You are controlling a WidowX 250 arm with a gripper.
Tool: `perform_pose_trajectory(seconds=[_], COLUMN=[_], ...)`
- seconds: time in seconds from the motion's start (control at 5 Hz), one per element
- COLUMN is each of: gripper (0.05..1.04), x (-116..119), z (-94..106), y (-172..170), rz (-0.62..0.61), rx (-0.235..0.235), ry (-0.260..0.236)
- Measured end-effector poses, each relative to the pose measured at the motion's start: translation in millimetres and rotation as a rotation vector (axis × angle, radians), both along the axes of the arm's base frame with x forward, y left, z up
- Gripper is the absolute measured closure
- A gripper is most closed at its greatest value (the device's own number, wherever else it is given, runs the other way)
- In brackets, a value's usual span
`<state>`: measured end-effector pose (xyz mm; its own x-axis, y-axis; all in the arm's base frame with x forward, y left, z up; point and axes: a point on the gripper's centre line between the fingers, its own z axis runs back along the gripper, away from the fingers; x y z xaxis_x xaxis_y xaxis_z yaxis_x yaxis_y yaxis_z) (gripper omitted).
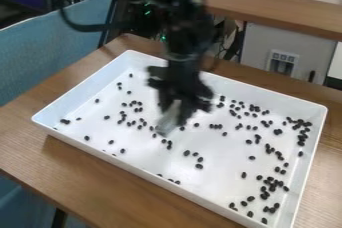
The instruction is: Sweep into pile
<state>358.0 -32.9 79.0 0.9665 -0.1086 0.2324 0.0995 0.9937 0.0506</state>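
Jaws of gripper (182, 97) closed on pale tool (169, 119), low within tray (220, 182); beans (278, 131) scattered, densest toward view's right.

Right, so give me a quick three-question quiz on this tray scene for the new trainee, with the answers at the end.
1. Multiple choice: What colour are the small pieces in the tray?
A) red
B) black
C) yellow

2. True or false: All the small pieces are gathered in one single pile.

3. Fill in the blank: A pale, blurred tool shows over the tray, just below the black ____.

Key: 1. B; 2. false; 3. gripper
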Motion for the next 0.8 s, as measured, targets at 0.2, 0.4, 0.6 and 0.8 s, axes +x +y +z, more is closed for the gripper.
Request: perform_pose_trajectory(seconds=[0.2, 0.4, 0.6, 0.8], gripper=[0.702, 0.702, 0.703, 0.703], x=[0.3, 11.2, 11.4, 14.4], z=[7.3, -4.0, -22.4, -40.2], y=[-53.4, -92.4, -118.0, -127.1], rz=[-0.110, -0.140, -0.143, -0.109], rx=[-0.051, -0.167, -0.250, -0.272], ry=[-0.030, -0.020, 0.015, 0.007])
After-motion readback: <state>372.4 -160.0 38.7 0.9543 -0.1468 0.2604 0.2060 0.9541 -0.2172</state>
